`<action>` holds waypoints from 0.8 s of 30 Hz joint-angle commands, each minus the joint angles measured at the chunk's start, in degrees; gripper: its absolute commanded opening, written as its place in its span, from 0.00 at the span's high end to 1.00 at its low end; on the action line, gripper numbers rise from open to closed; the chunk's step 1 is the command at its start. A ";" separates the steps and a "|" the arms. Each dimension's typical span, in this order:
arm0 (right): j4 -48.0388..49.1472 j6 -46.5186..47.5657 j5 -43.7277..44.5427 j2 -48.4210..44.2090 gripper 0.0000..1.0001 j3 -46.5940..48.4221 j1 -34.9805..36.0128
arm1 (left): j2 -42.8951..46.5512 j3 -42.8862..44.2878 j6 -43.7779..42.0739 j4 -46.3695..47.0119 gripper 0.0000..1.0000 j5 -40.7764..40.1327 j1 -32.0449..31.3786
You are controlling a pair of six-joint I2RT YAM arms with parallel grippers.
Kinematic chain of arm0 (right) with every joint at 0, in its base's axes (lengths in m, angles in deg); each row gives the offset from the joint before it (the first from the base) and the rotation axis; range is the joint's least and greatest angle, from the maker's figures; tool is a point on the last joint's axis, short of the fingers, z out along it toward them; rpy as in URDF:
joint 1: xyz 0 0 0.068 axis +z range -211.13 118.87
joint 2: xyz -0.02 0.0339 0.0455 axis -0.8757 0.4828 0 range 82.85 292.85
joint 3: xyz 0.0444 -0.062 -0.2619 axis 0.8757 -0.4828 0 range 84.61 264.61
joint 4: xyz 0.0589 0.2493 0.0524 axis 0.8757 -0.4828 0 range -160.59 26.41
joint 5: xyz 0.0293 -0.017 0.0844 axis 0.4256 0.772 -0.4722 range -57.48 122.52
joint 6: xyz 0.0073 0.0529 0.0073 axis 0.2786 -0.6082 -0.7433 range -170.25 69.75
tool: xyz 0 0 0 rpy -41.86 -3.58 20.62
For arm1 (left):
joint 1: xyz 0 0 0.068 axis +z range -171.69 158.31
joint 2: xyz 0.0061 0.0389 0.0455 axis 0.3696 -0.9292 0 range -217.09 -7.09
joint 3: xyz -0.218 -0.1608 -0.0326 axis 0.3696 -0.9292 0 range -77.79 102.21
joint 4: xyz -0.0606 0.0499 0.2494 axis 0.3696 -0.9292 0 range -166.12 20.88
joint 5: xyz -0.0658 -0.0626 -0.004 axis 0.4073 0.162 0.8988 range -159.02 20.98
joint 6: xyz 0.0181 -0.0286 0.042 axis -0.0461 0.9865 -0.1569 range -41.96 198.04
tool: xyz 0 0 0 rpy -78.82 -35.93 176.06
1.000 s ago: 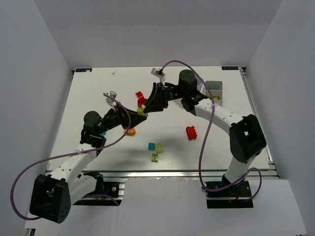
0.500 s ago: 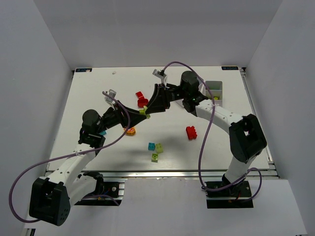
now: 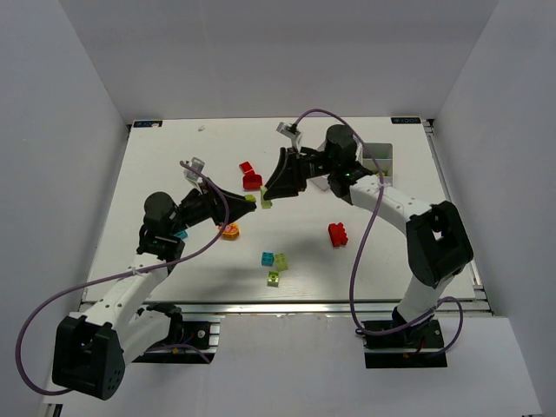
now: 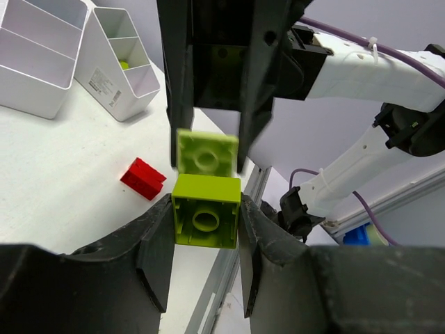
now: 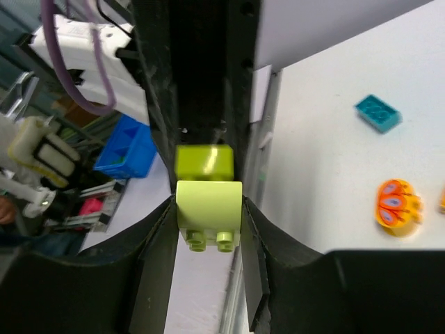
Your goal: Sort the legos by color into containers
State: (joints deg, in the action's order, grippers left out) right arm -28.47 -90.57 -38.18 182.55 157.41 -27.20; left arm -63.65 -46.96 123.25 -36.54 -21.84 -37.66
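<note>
My left gripper (image 3: 246, 201) is shut on a lime lego (image 4: 206, 220), held above the table's middle. My right gripper (image 3: 268, 195) faces it and is shut on a paler lime lego (image 5: 208, 212). The two legos sit almost end to end with a thin gap between them, and the paler one (image 4: 207, 152) also shows between the right fingers in the left wrist view. Loose legos lie on the table: two red (image 3: 250, 176), a red one (image 3: 338, 234), an orange one (image 3: 230, 231), cyan (image 3: 268, 258), lime (image 3: 281, 261) and green (image 3: 274, 278). A white container (image 3: 378, 161) stands at the back right.
The left wrist view shows two white divided containers (image 4: 42, 56) (image 4: 122, 59) side by side, one with a lime piece inside. A cyan lego (image 3: 182, 234) lies by the left arm. The table's metal front edge (image 3: 287, 306) runs just past the green lego.
The two grippers held one joined lime pair; now the right gripper has drawn back to the right and the two lime legos have come apart.
</note>
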 commanded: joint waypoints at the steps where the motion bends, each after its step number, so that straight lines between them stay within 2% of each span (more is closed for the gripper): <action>1: -7.55 9.68 -0.49 -3.19 1.00 -0.81 -5.61 | 2.85 1.95 -1.44 -2.08 0.96 0.98 1.81; 3: -16.17 17.86 0.56 -4.25 1.00 0.06 -7.38 | 3.12 1.87 -1.44 -2.25 0.96 1.25 3.04; 4: -25.53 26.86 1.26 -5.47 1.00 0.41 -8.96 | 2.94 1.78 -1.35 -2.26 0.96 1.34 3.39; 7: -39.29 40.10 8.44 -8.20 1.00 0.95 -11.86 | 2.50 1.95 -1.70 -2.52 0.96 0.55 3.92; 8: -44.99 46.84 15.78 -9.16 1.00 0.42 -12.57 | 2.33 2.13 -2.23 -3.13 0.96 0.02 3.93; 9: -46.26 48.47 20.46 -11.52 1.00 -1.84 -13.18 | 1.80 2.74 -3.36 -4.79 0.96 -0.50 3.93; 10: -46.97 49.71 25.12 -12.85 1.00 -3.52 -14.93 | 1.54 3.01 -3.81 -5.50 0.96 -1.38 4.01; 11: -45.85 49.63 33.96 -14.26 1.00 -5.45 -15.91 | 1.10 3.18 -4.08 -6.03 0.96 -1.82 3.93; 13: -44.00 49.11 41.05 -18.39 1.00 -11.06 -19.23 | -0.21 3.80 -4.69 -7.00 0.96 -2.26 3.93; 14: -41.38 48.32 47.95 -19.88 1.00 -13.01 -20.39 | -0.66 3.97 -4.87 -7.26 0.96 -2.44 3.93; 17: -37.32 48.31 58.18 -24.89 1.00 -19.85 -23.20 | -2.15 4.33 -4.96 -6.74 0.95 -2.53 3.93; 20: -33.27 48.05 66.44 -27.63 1.00 -24.00 -24.26 | -3.47 4.68 -4.87 -5.86 0.94 -2.53 3.93; 24: -31.25 45.51 70.34 -26.76 1.00 -24.90 -27.42 | -5.05 5.12 -4.00 -4.55 0.94 -2.44 3.93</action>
State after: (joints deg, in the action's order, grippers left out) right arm -65.30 -44.49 23.05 155.93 132.58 -52.83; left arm -68.30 -44.14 119.42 -42.56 -23.87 -33.99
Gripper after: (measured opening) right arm 0.427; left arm 0.462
